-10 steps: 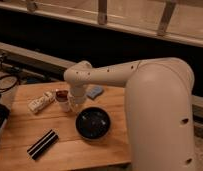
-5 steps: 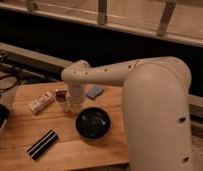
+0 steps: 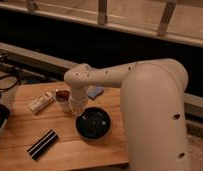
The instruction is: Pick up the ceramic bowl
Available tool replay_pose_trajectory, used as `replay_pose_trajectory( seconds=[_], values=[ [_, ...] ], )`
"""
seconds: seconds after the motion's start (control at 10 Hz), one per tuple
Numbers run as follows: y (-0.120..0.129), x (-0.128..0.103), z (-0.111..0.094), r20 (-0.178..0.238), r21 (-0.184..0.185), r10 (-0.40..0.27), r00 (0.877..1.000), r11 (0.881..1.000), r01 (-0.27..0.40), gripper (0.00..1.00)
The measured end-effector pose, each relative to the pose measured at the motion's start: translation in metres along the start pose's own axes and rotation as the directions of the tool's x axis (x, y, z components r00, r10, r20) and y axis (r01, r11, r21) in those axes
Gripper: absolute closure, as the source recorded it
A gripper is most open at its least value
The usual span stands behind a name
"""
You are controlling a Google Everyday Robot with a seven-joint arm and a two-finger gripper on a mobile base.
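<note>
Leftmost on the wooden counter (image 3: pixel 25 135) lie a dark striped bar (image 3: pixel 42 144) and a pale packet (image 3: pixel 41 102). Next comes a small white cup (image 3: pixel 62 99) with a reddish inside, then the hand (image 3: pixel 78 111), hanging between that cup and the ceramic bowl's (image 3: pixel 93 123) near-left rim; whether it is wide or narrow I cannot tell. A blue item (image 3: pixel 95 92) sits behind. Rightward, the pale arm (image 3: pixel 145 100) fills the view. One risk is that the hand descends too far left, knocking the cup; another is that the glossy rim slips from a shallow pinch.
</note>
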Motion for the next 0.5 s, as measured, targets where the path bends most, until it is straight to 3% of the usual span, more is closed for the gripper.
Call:
replay_pose_trajectory(
  seconds=[0.5],
  values=[
    [0.0015, 0.0039, 0.0077, -0.027, 0.003, -0.010, 1.000, 1.000, 0.010, 0.20]
  ],
)
